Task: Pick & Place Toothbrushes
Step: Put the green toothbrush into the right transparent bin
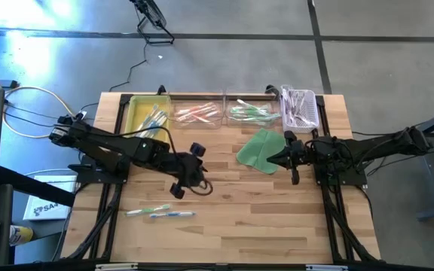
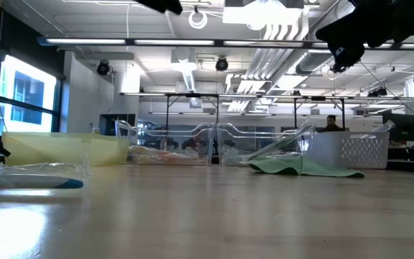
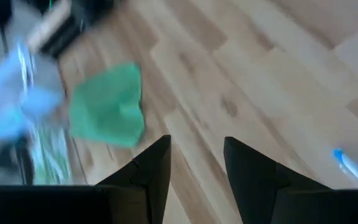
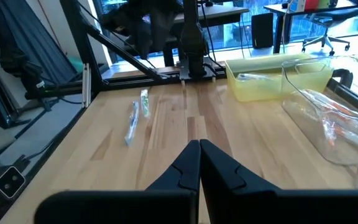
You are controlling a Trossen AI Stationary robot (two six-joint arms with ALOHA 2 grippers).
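High view. The table (image 1: 277, 218) is a light wooden butcher-block top on a grey concrete floor (image 1: 224, 60). Along its far edge stand four containers in a row: a yellow bin (image 1: 136, 111), two clear bins (image 1: 199, 113) (image 1: 253, 113) and a white basket (image 1: 300, 109), each holding wrapped toothbrushes. Two more toothbrushes (image 1: 160, 212) lie loose near the front left of the table, side by side. A green cloth (image 1: 259, 150) lies flat in front of the second clear bin. The left gripper (image 1: 194, 177) hangs above mid-table, well apart from the loose pair. The right gripper (image 1: 286, 158) sits just beside the cloth's right edge.

Low view. The wood surface runs level to the row of bins; a wrapped toothbrush (image 2: 31, 176) lies at near left, and the green cloth (image 2: 304, 167) at right. Behind is a large open room with ceiling lights, ducting, windows at left and a person seated at a far desk (image 2: 330, 124).

Left wrist view. The left gripper's (image 3: 196, 165) fingers stand apart with nothing between them, above bare wood. The green cloth (image 3: 107, 106) lies beyond; the tip of a blue toothbrush (image 3: 353, 165) shows at one edge.

Right wrist view. The right gripper's (image 4: 199, 163) fingers are pressed together, holding nothing. Ahead lie the two loose toothbrushes (image 4: 137, 115), the yellow bin (image 4: 278, 76) and a clear bin (image 4: 334, 127). Windows and office chairs show beyond.
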